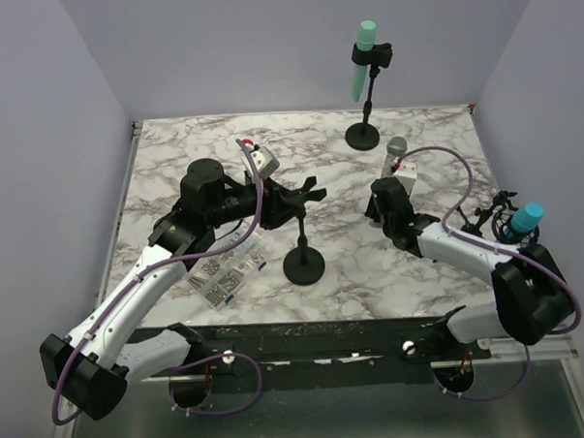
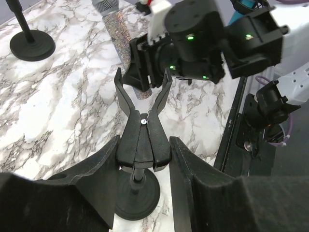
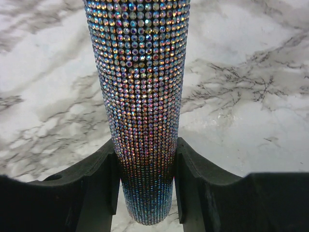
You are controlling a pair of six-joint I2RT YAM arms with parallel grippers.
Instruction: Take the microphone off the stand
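Item: microphone (image 3: 142, 87), out of the clip (image 2: 143, 126), well away from its prongs, clamped low on the shaft by my right gripper (image 3: 145, 164).
Item: stand (image 2: 137, 193), clip pinched by my left gripper (image 2: 144, 152).
Handling: brace stand, draw microphone straight away, no twisting.

the table (image 1: 173, 166) is showing white marble streaked with grey veins. the microphone (image 3: 140, 96) is glittering all over, its rows of tiny rhinestones flashing silver, pink, gold and green and turning bluer toward the butt end. from above, its head is looking dull silver-grey. the near stand (image 1: 304, 265) is reading plain black, clip and base alike. the far stand (image 1: 364, 133) is sitting black too, carrying a mint-green microphone (image 1: 363, 56). a brighter teal-blue microphone (image 1: 526, 216) is showing at the right edge. the left arm (image 1: 130, 294) and right arm (image 1: 458, 251) are wearing white shells with black joints, purple cables (image 1: 261, 186) looping off them. the walls (image 1: 265, 36) are glowing pale lavender.
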